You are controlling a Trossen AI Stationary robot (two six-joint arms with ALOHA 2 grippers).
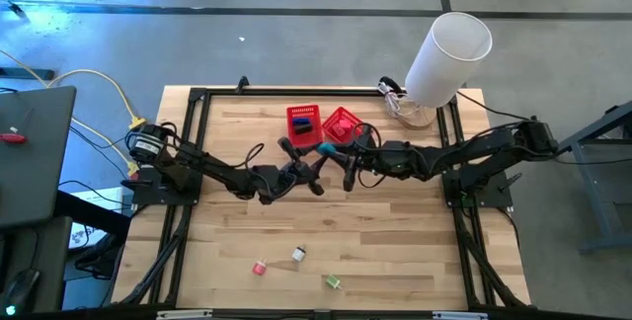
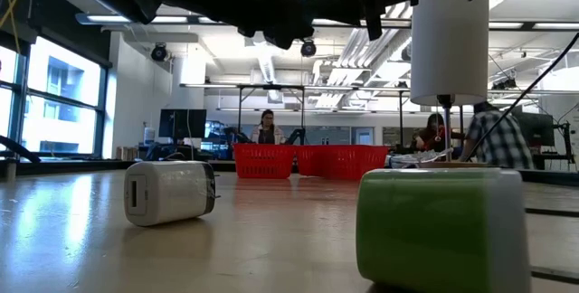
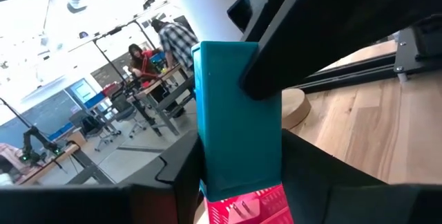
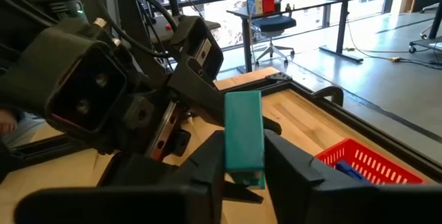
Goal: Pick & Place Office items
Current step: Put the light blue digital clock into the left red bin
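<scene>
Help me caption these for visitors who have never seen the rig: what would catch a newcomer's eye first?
Probably the teal block, pinched at mid-table between both grippers at once, the left gripper and the right gripper, beside two red mesh baskets. Next, the big white cylinder at the table's far right corner, and three small items left near the front edge, a pink one, a whitish one and a green one.

Table: light wood planks. Baskets: red plastic mesh. Teal block: matt.
</scene>
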